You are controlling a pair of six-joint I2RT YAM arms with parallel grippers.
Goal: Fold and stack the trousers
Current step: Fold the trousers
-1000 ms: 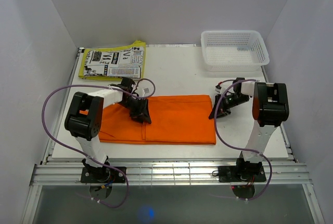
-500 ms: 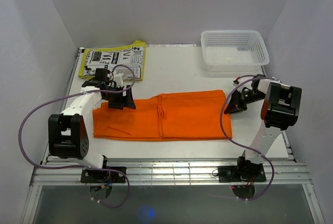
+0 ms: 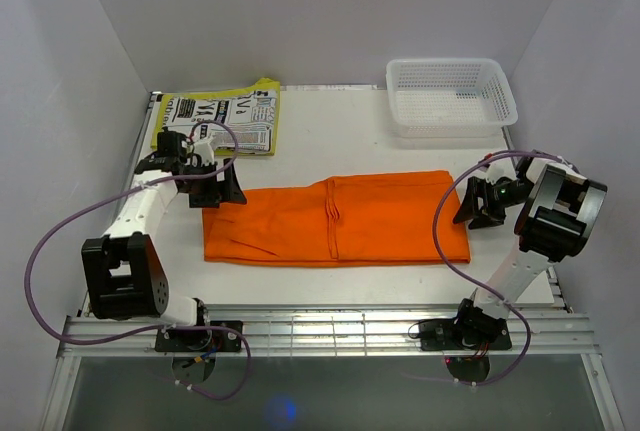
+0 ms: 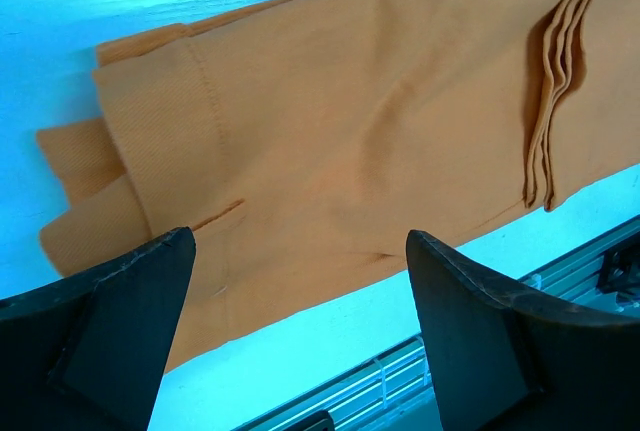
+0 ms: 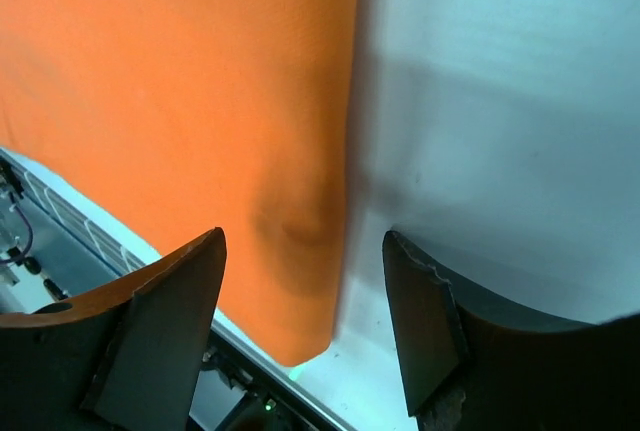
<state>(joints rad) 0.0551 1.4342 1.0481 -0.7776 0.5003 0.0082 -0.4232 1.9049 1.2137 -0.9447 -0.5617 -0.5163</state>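
Only part of the trousers [image 3: 335,219] shows in each wrist view, and from above only their back left corner is hidden behind the left gripper [image 3: 224,189]. Since a second ago both arms have swung outward and let go. The left gripper is spread wide and the right gripper [image 3: 476,202] stands parted, both empty. The bright orange cloth lies as a long flat band across mid-frame, with layered edges bunched at its centre.

- The left arm [image 3: 148,203] is stretching toward the far left, with its elbow sitting low near its base.
- The left gripper [image 3: 224,189] is pointing right, its jaws standing wide apart and gripping nothing.
- The right arm [image 3: 556,213] is leaning right, its forearm angling back left.
- The right gripper [image 3: 472,205] is pointing left, its jaws parted and gripping nothing.
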